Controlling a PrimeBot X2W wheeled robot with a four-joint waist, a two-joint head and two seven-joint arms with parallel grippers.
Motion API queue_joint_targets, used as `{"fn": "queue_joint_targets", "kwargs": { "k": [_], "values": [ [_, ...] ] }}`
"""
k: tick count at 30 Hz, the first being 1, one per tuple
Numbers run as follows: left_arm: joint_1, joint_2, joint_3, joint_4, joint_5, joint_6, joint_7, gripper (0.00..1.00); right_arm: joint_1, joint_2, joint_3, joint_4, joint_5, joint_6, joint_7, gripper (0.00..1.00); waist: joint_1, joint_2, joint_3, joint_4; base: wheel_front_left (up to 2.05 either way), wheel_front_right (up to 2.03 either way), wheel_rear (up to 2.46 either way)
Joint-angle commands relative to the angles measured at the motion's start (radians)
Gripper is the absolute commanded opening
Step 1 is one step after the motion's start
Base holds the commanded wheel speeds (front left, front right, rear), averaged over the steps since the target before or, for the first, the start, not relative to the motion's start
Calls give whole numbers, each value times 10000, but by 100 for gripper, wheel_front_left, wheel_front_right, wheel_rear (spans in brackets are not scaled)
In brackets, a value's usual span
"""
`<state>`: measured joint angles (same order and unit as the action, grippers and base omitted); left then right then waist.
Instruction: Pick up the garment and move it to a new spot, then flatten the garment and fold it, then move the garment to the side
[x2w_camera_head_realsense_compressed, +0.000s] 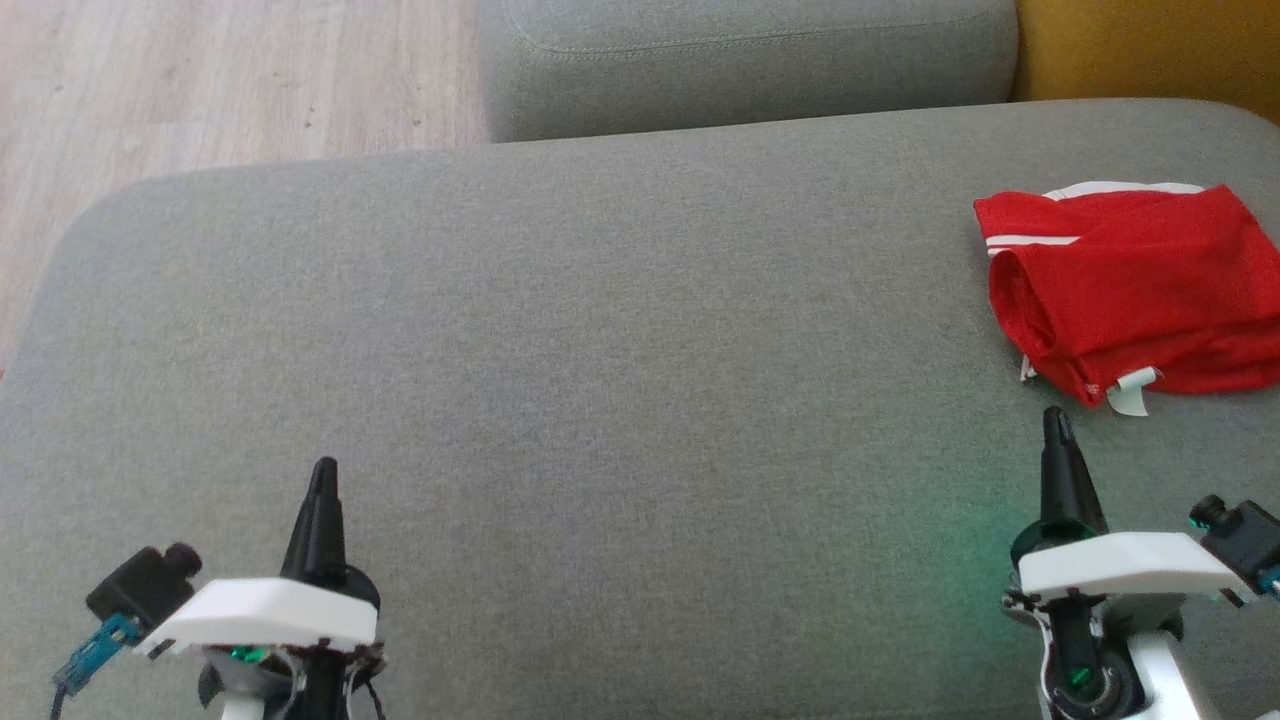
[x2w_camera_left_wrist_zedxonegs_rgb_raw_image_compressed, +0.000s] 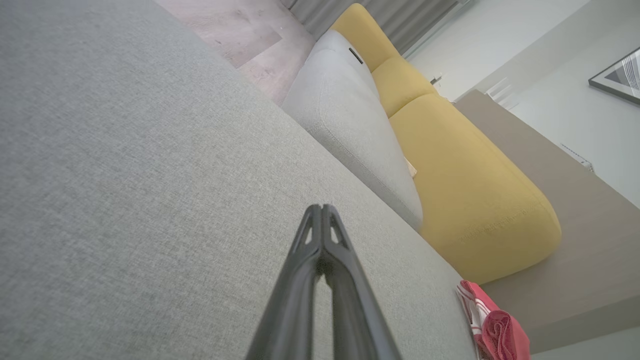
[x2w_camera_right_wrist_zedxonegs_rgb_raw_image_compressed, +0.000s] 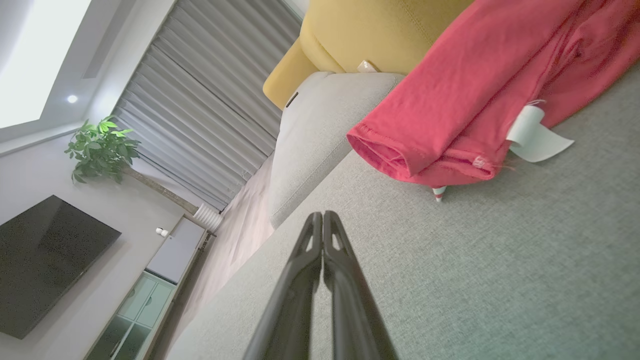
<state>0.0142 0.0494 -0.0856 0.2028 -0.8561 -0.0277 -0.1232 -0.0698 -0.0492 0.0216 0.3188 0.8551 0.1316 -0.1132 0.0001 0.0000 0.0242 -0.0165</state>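
Left gripper and right gripper each had their dark fingers pressed together with nothing between them, tips pointing forward over the broad grey seat cushion. Just ahead of the right gripper and a little to its right lay the red garment, bunched into a loose fold with white stripes along its far edge. A white tag stuck out of the hem nearest that gripper's tips, close to them but apart. From the left gripper the garment was well off to the right. Beyond both grippers sat a second grey cushion and a yellow one.
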Motion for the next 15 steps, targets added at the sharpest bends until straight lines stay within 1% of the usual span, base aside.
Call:
{"fn": "queue_joint_targets", "kwargs": {
  "k": [1, 15],
  "values": [
    [-520, 153, 234, -254, -277, -95, 69, 0, -378, -161, 13, -374, 284, -4, 58, 0, 0, 0, -4, 3, 0, 0, 0],
    [-653, 178, 509, -124, -1779, -281, 464, 0, -373, -174, -200, -450, 1773, -5, 449, 0, 0, 0, -45, 35, 0, 0, 0]
  ]
}}
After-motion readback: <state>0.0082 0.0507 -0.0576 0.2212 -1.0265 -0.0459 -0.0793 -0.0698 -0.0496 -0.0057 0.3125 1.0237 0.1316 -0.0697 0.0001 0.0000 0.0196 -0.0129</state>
